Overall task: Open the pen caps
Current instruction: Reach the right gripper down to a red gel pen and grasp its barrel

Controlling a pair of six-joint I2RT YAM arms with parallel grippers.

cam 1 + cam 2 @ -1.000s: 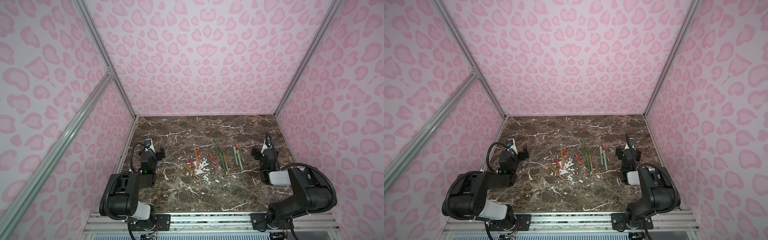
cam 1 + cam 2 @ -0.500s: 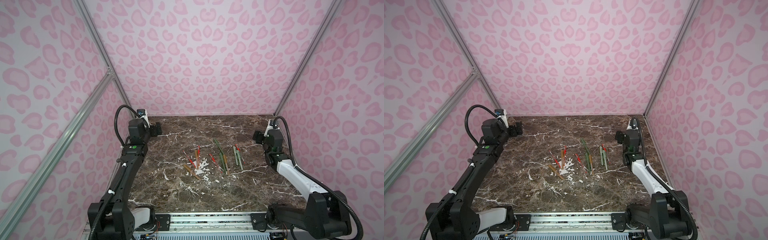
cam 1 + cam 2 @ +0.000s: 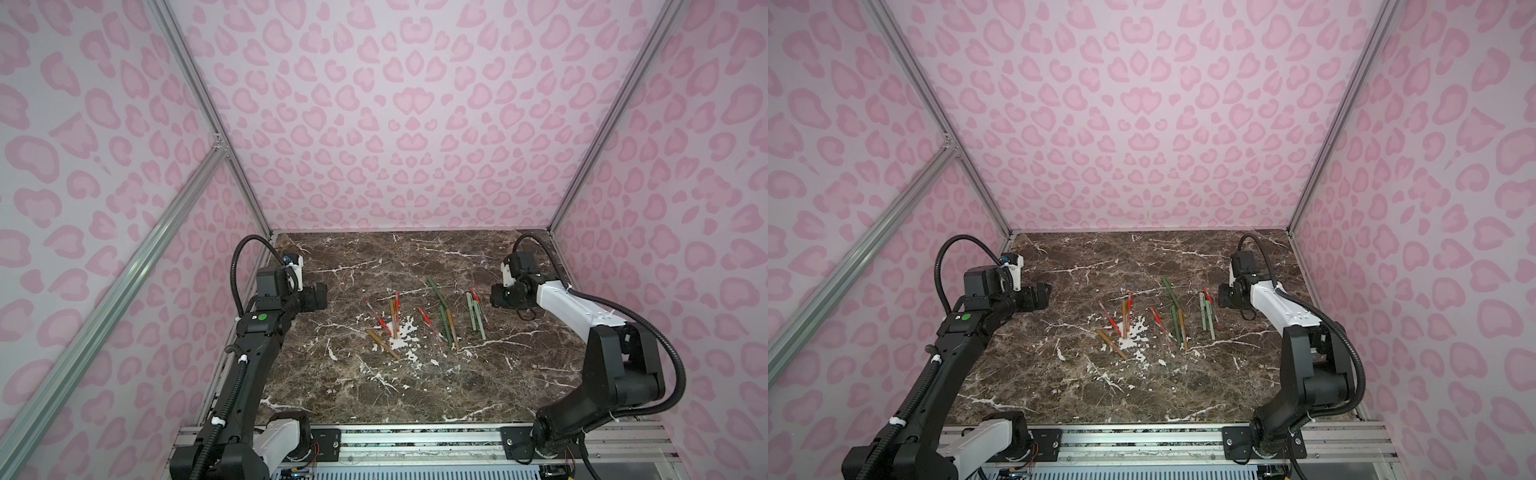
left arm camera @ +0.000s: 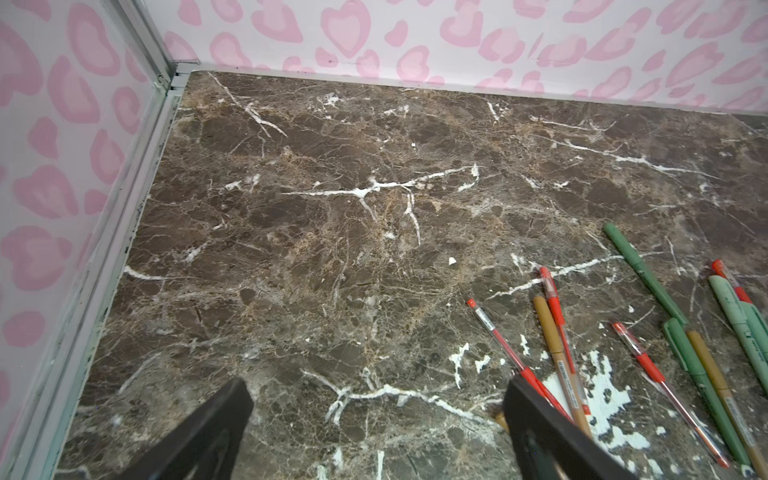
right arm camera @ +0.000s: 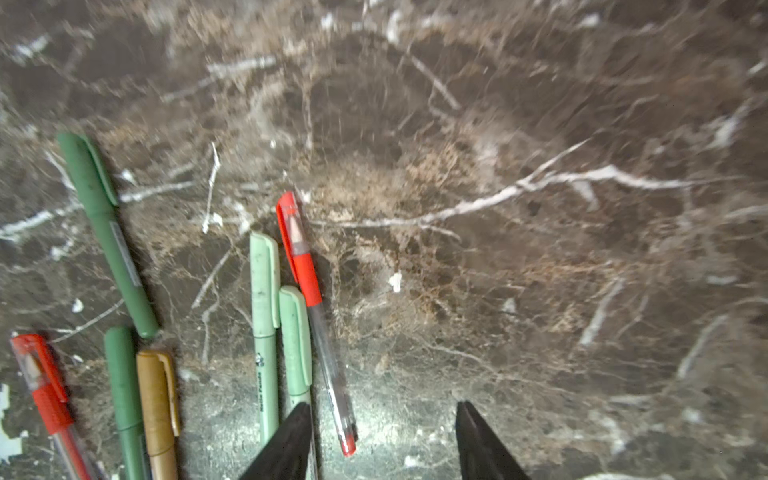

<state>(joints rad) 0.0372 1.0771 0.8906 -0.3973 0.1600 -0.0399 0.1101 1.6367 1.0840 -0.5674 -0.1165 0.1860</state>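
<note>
Several capped pens lie in a loose row mid-table in both top views: red [image 3: 376, 318], tan-brown [image 3: 392, 316], dark green [image 3: 436, 291] and pale green [image 3: 471, 309]. The right wrist view shows the pen caps close up: two red caps [image 5: 293, 232], two pale green caps [image 5: 264, 282], two dark green caps [image 5: 85, 170] and a tan cap [image 5: 156, 390], all still on their pens. My left gripper [image 3: 320, 297] [image 4: 378, 395] hangs open and empty left of the pens. My right gripper [image 3: 496, 297] [image 5: 382, 409] hovers at their right end, jaws apart, holding nothing.
The brown marble table [image 3: 415, 386] is enclosed by pink patterned walls [image 3: 395, 124] on three sides, with an aluminium rail [image 3: 415, 432] along the front edge. White chipped patches [image 3: 401, 338] mark the marble under the tan pens.
Both arms unfolded from their low poses near the front and stretched forward; the left gripper is now higher up. The right jaws have narrowed; the left jaws stay wide.
</note>
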